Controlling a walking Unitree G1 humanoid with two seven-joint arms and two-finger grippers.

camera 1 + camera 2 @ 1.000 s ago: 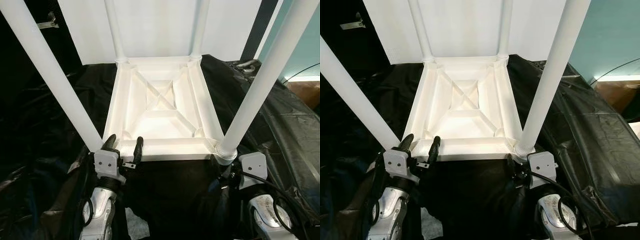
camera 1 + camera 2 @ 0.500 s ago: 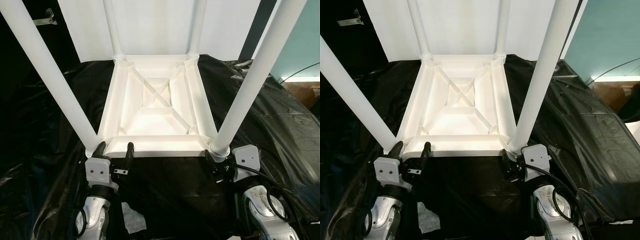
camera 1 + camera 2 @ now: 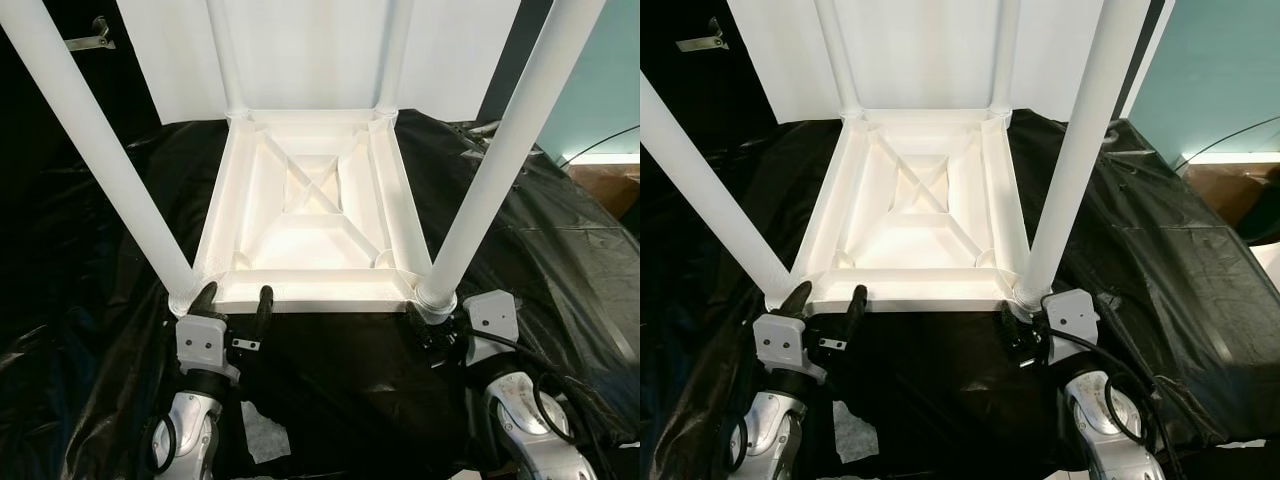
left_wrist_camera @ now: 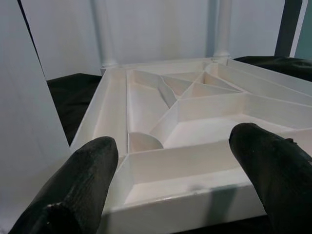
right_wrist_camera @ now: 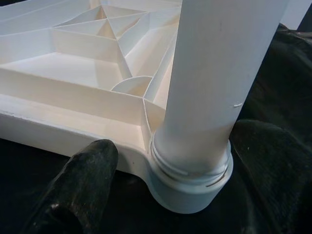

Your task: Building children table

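A white plastic children's table lies upside down on black sheeting, its ribbed underside facing up. Its legs stand upright: the near left leg, the near right leg and two far legs. My left gripper is open at the near rim beside the near left leg, fingers apart with the rim just ahead of them. My right gripper is open at the near right corner. Its fingers straddle the leg's socket, with a gap showing beside it.
Crinkled black plastic sheeting covers the surface all around the table. A white panel stands behind it. At the far right are a teal wall, a cable and a brown box. A white patch shows through the sheeting near me.
The view has shifted a little. A second ago my left gripper's fingers reached over the near rim; now their tips stand at its edge. My right gripper stays at the leg's base.
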